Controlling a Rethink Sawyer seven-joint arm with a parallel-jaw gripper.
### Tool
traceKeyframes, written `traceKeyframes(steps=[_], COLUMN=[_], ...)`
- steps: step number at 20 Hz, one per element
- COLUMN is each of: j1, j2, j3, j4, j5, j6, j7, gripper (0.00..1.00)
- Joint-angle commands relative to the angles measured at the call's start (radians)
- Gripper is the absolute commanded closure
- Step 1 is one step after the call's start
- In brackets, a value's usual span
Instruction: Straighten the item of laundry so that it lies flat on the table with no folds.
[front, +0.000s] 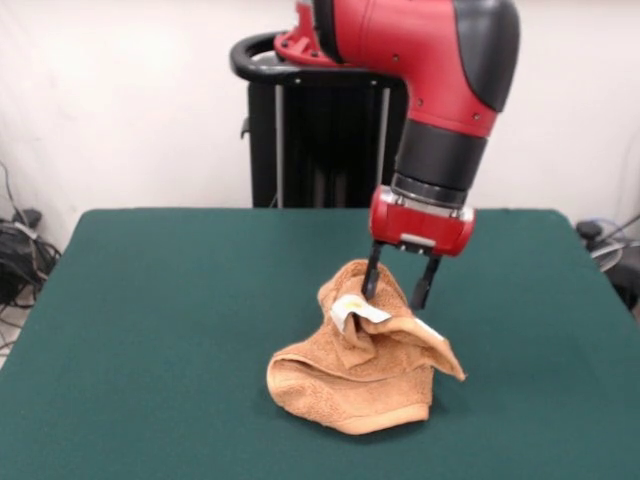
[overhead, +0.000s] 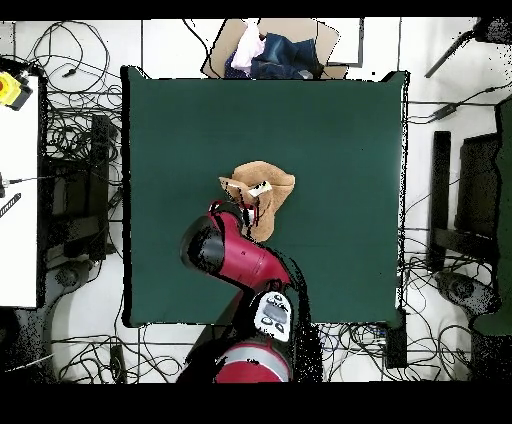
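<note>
Towel (front: 355, 385) sits bunched in a heap near mid-table (front: 150, 300), label up, far from flat. Gripper (front: 398, 290) stands over its raised back edge, fingers spread, one touching cloth, nothing pinched. All spreading remains, I judge.

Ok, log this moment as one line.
towel: crumpled, folded, label up | gripper: open, fingers astride towel's raised top | table: towel near centre | task: not done
</note>
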Motion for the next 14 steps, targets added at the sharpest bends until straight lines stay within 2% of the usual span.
traceKeyframes(steps=[1,14], j1=[-0.036,-0.049], j2=[0.061,0.078], j3=[0.094,0.109], j4=[-0.064,-0.089], j5=[0.007,0.008], j6=[-0.065,-0.074], j7=[0.264,0.267], gripper=[0.00,0.00])
